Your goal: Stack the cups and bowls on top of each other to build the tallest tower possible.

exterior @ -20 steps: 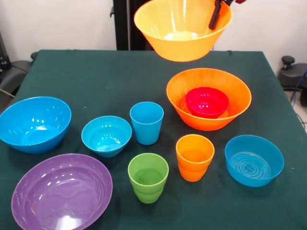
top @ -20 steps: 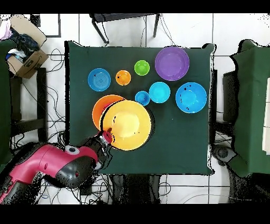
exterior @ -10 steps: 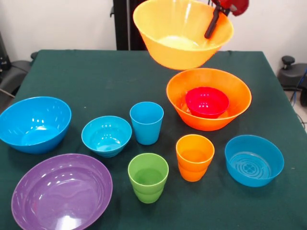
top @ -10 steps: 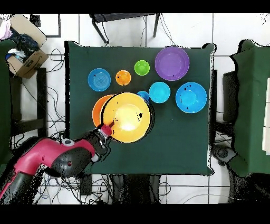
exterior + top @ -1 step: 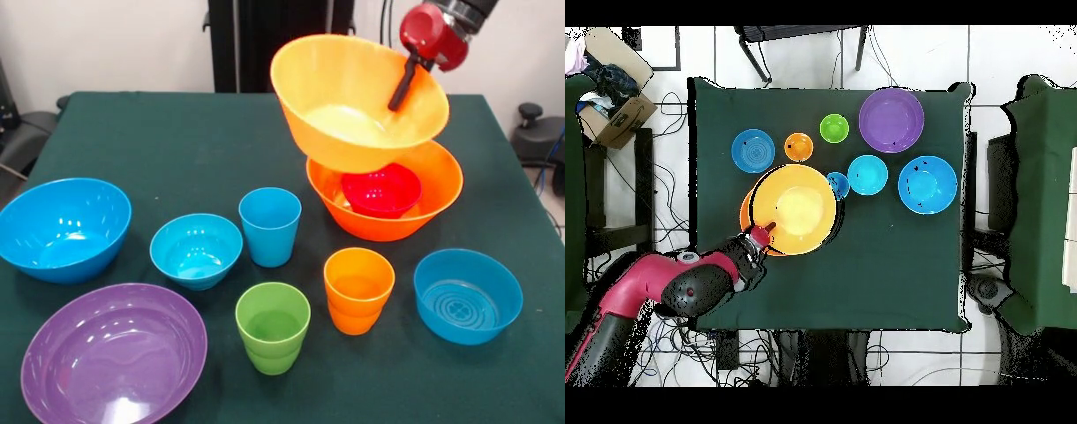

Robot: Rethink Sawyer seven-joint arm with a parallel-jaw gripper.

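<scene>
- Now clamped by the tool at its far rim: one large orange bowl, tilted, held just above the other.
- Directly beneath: second orange bowl on the counter, small red bowl nested inside.
- Nearly centred in overhead view; probably calls for levelling, then lowering.
- Blue cup and orange cup close by, elsewhere more bowls and a green cup on the green cloth.

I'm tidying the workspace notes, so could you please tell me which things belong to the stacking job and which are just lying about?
Job: held orange bowl, hand, base orange bowl, red bowl, blue bowls, purple bowl, cups.

Lying about: cardboard box, floor cables.
</scene>
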